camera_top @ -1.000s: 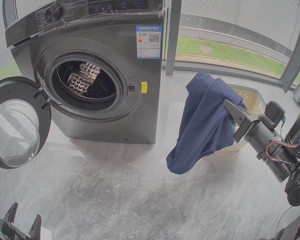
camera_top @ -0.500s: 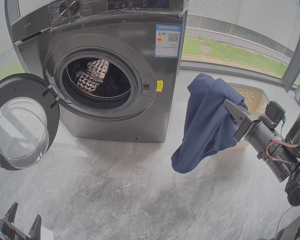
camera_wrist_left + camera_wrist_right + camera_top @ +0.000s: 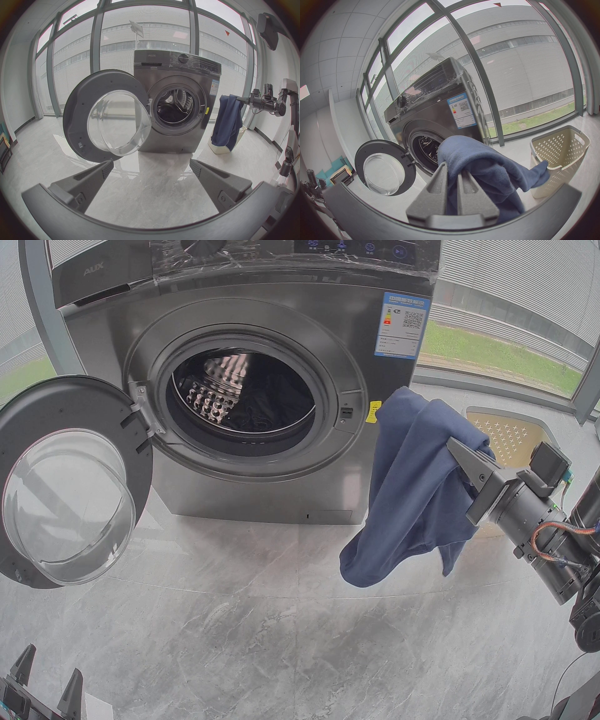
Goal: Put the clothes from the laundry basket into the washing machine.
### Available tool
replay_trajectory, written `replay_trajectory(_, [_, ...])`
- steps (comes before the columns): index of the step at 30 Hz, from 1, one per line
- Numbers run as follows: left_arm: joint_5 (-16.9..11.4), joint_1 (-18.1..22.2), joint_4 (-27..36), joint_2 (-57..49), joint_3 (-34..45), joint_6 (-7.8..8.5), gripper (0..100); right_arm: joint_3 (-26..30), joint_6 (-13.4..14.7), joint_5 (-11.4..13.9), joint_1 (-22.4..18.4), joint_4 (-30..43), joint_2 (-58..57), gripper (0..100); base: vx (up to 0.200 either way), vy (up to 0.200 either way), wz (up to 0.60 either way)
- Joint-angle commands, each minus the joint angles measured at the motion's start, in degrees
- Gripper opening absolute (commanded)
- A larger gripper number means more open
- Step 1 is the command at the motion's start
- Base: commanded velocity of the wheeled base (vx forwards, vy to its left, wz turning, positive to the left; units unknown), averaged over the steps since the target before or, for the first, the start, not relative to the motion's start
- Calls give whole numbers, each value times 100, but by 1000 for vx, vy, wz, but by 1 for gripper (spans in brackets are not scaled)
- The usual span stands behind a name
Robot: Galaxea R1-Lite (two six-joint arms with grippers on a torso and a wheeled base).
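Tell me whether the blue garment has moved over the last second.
Yes. The blue garment has gone left, toward the washing machine: it now overlaps the machine's right edge, where a gap lay between them earlier. The camera has turned too.

I read the drum mouth (image 3: 244,393) as open, at 11 o'clock in the head view; dark clothes (image 3: 269,412) lie low inside, and the upper part looks free. The door (image 3: 69,480) stands swung out at 9 o'clock, walling off that side. Bare floor (image 3: 262,627) runs from 6 o'clock up to the washing machine (image 3: 250,496). The blue garment (image 3: 412,490) hanging from the right gripper (image 3: 459,452) at 3 o'clock sits near the machine's right edge and screens the laundry basket (image 3: 512,437).
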Motion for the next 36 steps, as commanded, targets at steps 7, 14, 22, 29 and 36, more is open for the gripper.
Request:
replay_trajectory(7, [-2, 2, 0, -104, 101, -4, 100, 7, 5, 8, -27, 0, 10, 0, 0, 0, 0])
replay_trajectory(14, [-2, 2, 0, -104, 101, -4, 100, 16, 5, 8, -35, 0, 10, 0, 0, 0, 0])
replay_trajectory(22, [-2, 2, 0, -104, 101, -4, 100, 16, 5, 8, -35, 0, 10, 0, 0, 175, 0])
replay_trajectory(29, [-2, 2, 0, -104, 101, -4, 100, 33, 14, 8, -35, 0, 10, 0, 0, 200, 0])
replay_trajectory(36, [-2, 2, 0, -104, 101, -4, 100, 60, 49, 8, -44, 9, 36, 0, 0, 114, 0])
